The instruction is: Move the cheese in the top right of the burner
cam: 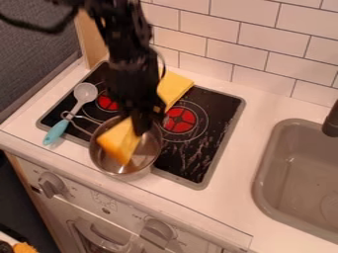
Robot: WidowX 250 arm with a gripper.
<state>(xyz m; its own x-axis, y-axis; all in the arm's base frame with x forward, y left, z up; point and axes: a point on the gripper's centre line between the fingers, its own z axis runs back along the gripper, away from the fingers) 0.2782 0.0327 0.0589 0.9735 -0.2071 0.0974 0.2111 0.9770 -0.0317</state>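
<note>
The black gripper point(140, 129) hangs down over the metal pot point(151, 157), its lower end against the upper right part of the yellow cheese wedge point(116, 142). That wedge is tilted within the pot's outline, and the gripper covers part of it. It is held in the gripper. The pot stands on the front left of the black burner plate point(221, 116), its handle to the upper left.
A yellow cloth point(173, 89) lies at the back of the stove, right of the arm. On the left, a blue-handled spoon point(57, 132) rests across the stove's edge. The sink point(297, 173) and its dark faucet point(331, 121) are at the right; a tiled wall stands behind.
</note>
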